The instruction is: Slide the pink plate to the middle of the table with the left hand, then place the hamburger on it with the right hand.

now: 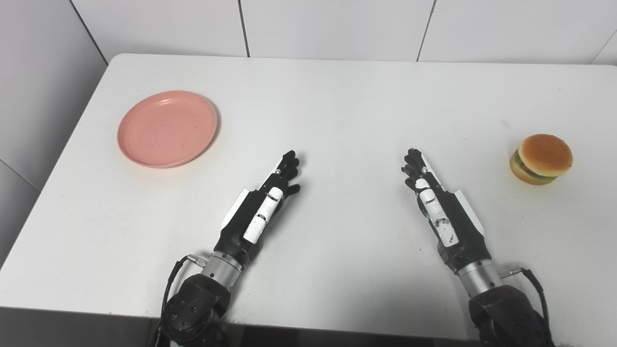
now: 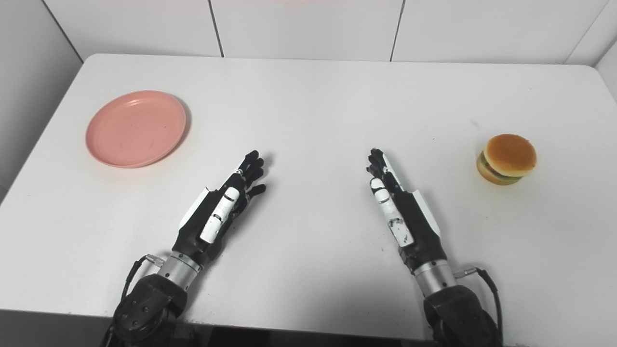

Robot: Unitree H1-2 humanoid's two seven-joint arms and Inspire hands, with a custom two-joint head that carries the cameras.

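Note:
The pink plate (image 1: 167,128) lies flat and bare on the left part of the white table (image 1: 337,106). A hamburger (image 1: 541,158) with a tan bun and a green layer stands near the right edge. My left hand (image 1: 262,207) rests low over the table in the near middle, open, fingers stretched toward the far side, well right of and nearer than the plate. My right hand (image 1: 436,205) mirrors it, open and holding nothing, some way left of the hamburger.
White tiled walls (image 1: 337,26) run behind the table and along its left side. The table's near edge (image 1: 337,327) crosses the bottom of the view, where both forearms come in.

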